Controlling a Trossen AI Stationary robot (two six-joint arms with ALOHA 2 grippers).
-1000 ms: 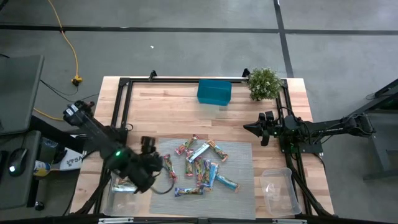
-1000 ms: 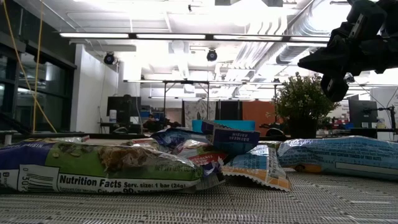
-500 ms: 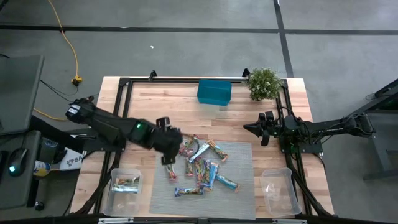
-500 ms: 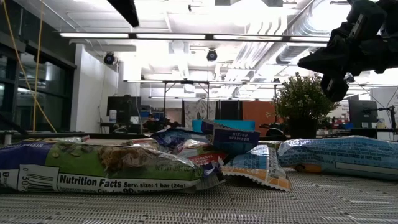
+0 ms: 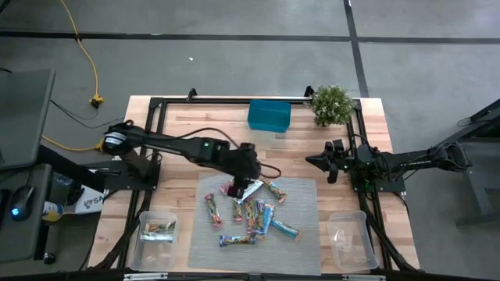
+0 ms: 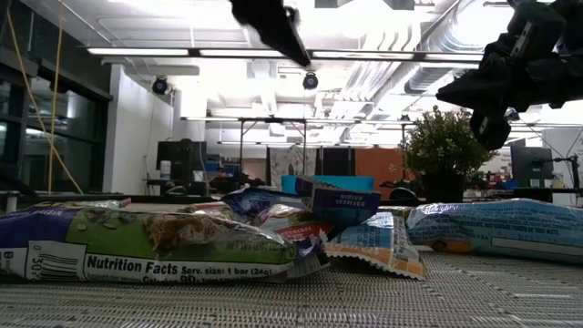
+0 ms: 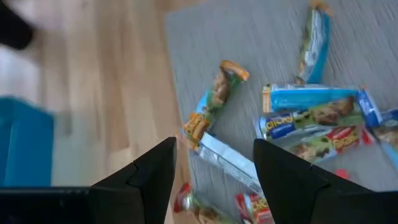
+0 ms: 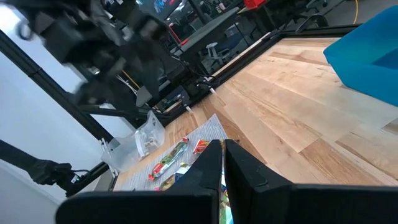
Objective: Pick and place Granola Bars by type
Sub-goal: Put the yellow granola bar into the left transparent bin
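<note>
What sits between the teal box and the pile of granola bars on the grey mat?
In the high view, only bare wooden tabletop separates the teal rectangular box from the shiny wrapped granola bars, apart from the left tool hanging open over the pile's far edge.

A light wooden butcher-block table (image 5: 195, 125) with a black metal frame around its edges is carrying everything here. A grey woven rectangular mat (image 5: 301, 204) is lying across the near middle, and a loose pile of shiny wrapped granola bars (image 5: 254, 215) is sitting on it. A teal rectangular box (image 5: 269, 115) is resting at the far edge, with a small green potted plant (image 5: 331, 104) just beside it. Two clear plastic tubs are sitting at the near corners: the left tub (image 5: 158, 231) is holding a bar, the right tub (image 5: 348, 236) is off the mat's other side.
</note>
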